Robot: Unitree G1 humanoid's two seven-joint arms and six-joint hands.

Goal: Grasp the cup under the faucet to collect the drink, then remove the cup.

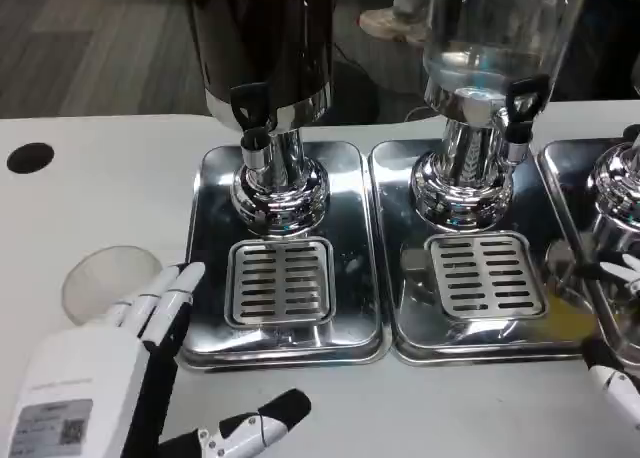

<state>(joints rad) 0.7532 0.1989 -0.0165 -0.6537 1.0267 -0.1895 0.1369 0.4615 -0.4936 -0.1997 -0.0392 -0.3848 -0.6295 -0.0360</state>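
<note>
Polished chrome drip trays fill the middle of the frame on a white table [100, 188]. The left steel tray [215, 308] carries a slotted rectangular grate [279, 281] at its front and, behind it, the shiny round base of a dark-bodied drink dispenser [268, 48] whose black-handled faucet [252, 118] points down above the tray. Just beside it, toward centre right, a second steel tray [400, 308] bears its own slotted grate [486, 274] and a clear-walled dispenser [495, 33] with a black tap lever [525, 96]. At the right edge a third chrome base [618, 183] shows in part.

Near the lower left of the frame, on the table and apart from the left tray, stands a translucent plastic cup [100, 278], seen from above with its round mouth open; it is well short of the faucet and not on the grate. The robot's left hand [110, 378], white-backed with a label sticker, sits at the lower left just in front of the cup. Its fingers [165, 298] reach forward along the cup's right side, between the cup and the tray's edge, while a black-tipped thumb [265, 428] juts out to the right at the bottom of the frame. The fingers are spread and nothing is clasped in them; whether they touch the cup's wall cannot be told.

At the lower right edge only white fingertips of the right hand [615, 383] show, near the third tray; its state cannot be told.
</note>
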